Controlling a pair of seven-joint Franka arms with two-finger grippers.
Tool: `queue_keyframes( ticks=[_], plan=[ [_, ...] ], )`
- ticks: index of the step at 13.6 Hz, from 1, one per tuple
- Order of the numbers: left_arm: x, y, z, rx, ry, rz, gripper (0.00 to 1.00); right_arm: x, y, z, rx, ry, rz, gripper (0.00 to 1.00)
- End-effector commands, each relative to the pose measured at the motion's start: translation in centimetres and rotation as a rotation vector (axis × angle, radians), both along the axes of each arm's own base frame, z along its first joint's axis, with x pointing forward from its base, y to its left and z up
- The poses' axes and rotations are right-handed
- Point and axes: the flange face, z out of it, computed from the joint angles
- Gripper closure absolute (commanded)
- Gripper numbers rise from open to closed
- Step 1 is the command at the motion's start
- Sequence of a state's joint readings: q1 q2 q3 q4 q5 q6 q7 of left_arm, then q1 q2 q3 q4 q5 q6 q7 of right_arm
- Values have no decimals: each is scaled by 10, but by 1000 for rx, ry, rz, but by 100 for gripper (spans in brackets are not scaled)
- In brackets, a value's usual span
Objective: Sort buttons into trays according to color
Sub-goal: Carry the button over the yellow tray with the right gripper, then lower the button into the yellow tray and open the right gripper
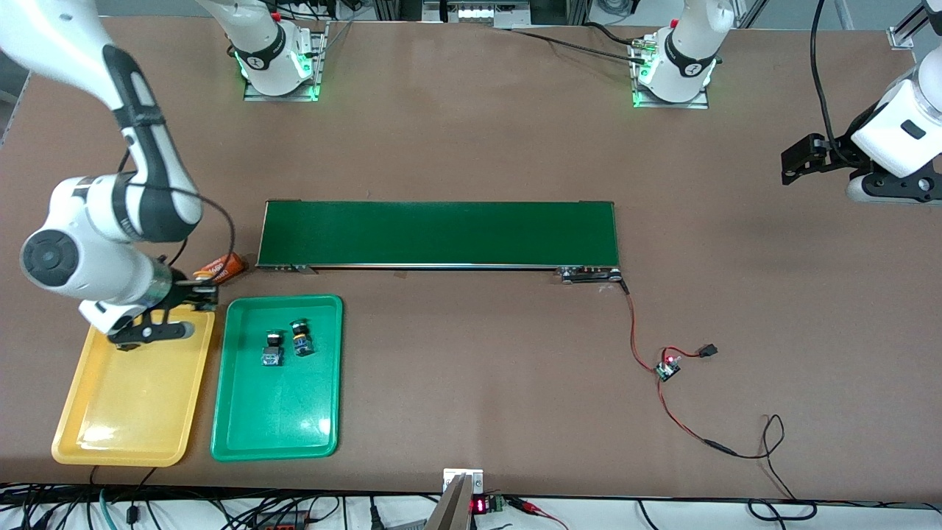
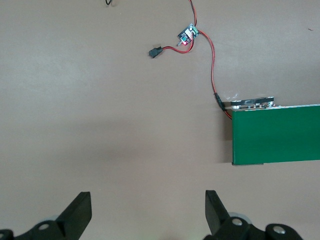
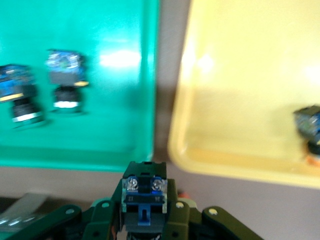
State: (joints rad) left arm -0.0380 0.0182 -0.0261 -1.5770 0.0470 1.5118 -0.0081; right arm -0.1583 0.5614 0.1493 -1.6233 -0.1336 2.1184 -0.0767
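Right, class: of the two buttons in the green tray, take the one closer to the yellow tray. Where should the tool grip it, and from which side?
Probably from straight above, across the squared body of the button. It lies on its side in the green tray, cap toward the conveyor belt; flat body faces should hold better than the round cap.

My right fingers (image 3: 144, 220) pinch a button (image 3: 144, 197), body end toward the wrist cam; its cap is hidden, colour can't tell. From the front my own wrist covers the grip. Another button (image 3: 311, 131) in the yellow tray (image 3: 240, 150) is cut by the picture's edge; only the body and an orange sliver show. Two buttons in the green tray (image 1: 280, 412) are blurred; cap colours unreadable. Print on the orange cylinder (image 1: 223, 268) is too small to read. My left fingers (image 2: 80, 212) are cropped at the bottom edge.
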Motion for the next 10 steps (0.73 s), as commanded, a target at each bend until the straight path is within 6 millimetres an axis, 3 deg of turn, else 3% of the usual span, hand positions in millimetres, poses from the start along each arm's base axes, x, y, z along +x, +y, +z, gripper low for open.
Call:
queue_keyframes(
  ticks=[1,5,7,10],
  plan=[
    [-3,5,9,16,-11,-20,0,23,-46,-18,-14,-65,71,93],
    [-3,7,8,17,-6,-19,0,36,-100,-52,-53,-184,123,92],
    [-3,7,8,14,-1,-49,0,36,-107,-65,-53,-199,121,87],
    [-3,11,8,14,-2,-45,0,36,-107,-75,-51,-209,118,57]
  ],
)
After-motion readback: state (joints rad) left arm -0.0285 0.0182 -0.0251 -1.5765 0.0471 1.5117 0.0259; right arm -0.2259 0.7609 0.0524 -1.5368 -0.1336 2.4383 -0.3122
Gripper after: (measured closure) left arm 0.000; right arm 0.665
